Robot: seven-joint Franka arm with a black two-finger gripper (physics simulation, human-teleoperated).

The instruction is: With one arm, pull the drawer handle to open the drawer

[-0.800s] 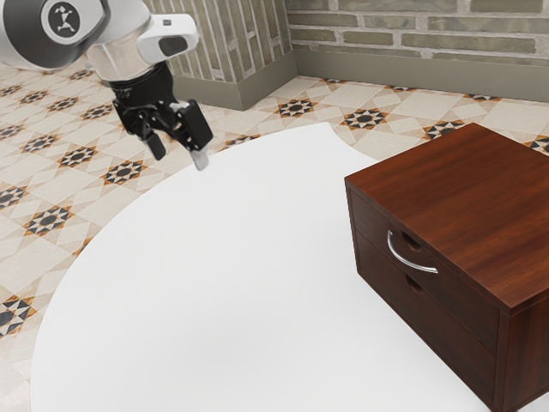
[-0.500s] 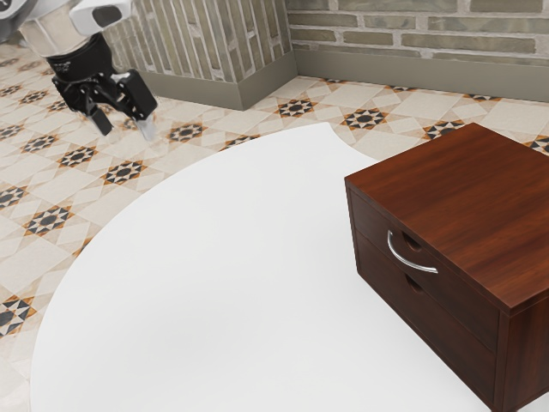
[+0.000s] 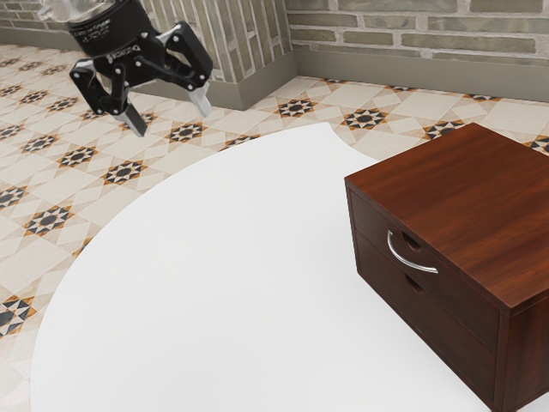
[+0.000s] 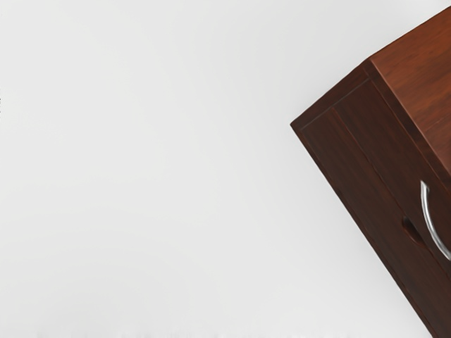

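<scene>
Fingers [image 3: 130,116] spread, empty; drawer handle [image 3: 410,254] well apart toward exterior view's right.

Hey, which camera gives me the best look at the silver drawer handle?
The exterior view: the whole drawer handle shows there, curved across the front of the cabinet. The wrist view catches the handle too, but the frame cuts off part of it.

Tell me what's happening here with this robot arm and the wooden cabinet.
A Franka arm's black gripper hovers open at the exterior view's upper left, beyond the round white table's edge and well away from the dark wooden cabinet. The cabinet's silver handle is untouched and its top drawer looks shut.
</scene>
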